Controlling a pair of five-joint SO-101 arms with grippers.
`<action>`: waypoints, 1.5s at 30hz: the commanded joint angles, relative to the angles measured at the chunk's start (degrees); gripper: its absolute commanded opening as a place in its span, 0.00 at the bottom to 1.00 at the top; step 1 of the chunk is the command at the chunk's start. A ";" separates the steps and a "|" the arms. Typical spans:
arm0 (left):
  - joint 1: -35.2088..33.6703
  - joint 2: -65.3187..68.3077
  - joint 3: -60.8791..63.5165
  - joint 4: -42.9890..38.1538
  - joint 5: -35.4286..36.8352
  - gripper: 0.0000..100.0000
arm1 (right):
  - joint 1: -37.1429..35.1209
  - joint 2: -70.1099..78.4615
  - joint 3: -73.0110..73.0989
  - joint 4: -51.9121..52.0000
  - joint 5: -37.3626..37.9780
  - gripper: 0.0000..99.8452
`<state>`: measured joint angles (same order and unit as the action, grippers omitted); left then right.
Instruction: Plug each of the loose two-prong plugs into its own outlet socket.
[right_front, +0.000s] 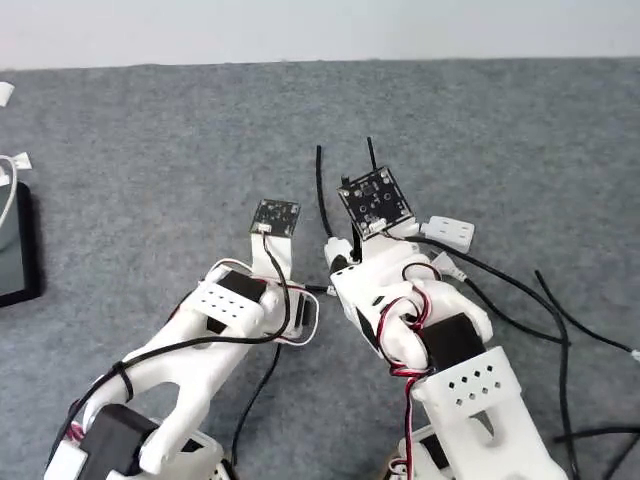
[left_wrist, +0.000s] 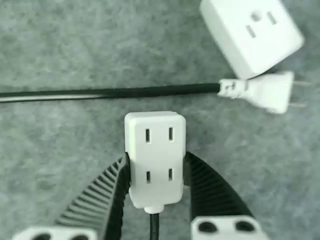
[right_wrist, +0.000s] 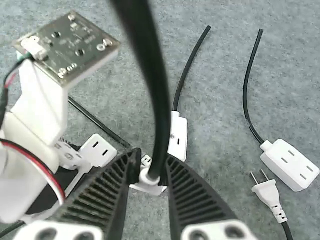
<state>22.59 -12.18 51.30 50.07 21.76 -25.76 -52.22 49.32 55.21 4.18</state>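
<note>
My left gripper (left_wrist: 156, 164) is shut on a white double outlet socket (left_wrist: 155, 150), its slots facing the camera and its cord trailing back between the fingers. Just beyond it a loose white two-prong plug (left_wrist: 265, 91) lies flat on a black cord, and past that sits a white outlet block (left_wrist: 252, 32). My right gripper (right_wrist: 152, 160) is shut on a white plug (right_wrist: 150, 179) whose black cord (right_wrist: 150, 85) rises toward the camera. A white socket (right_wrist: 177, 135) lies on its side just ahead. Another outlet (right_wrist: 290, 165) (right_front: 447, 232) and loose plug (right_wrist: 267, 192) lie farther off.
Grey carpet covers the table. Black cords (right_front: 520, 320) trail across the near right side. The two arms (right_front: 215, 320) (right_front: 420, 320) stand close together at the centre. A dark flat device (right_front: 15, 245) lies at the left edge.
</note>
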 joint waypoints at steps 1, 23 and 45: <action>0.70 0.00 -3.47 -1.76 6.51 0.02 | 0.92 -0.48 -0.79 -0.92 -0.62 0.01; -4.13 -5.98 -4.62 5.89 -1.14 0.25 | 0.66 0.13 -0.35 -1.10 -5.63 0.01; -26.64 -26.02 14.46 1.05 -25.67 0.25 | -9.54 0.22 12.13 -19.21 -12.75 0.01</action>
<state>2.02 -42.68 68.00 54.64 -1.45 -33.67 -52.04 61.10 39.21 -8.04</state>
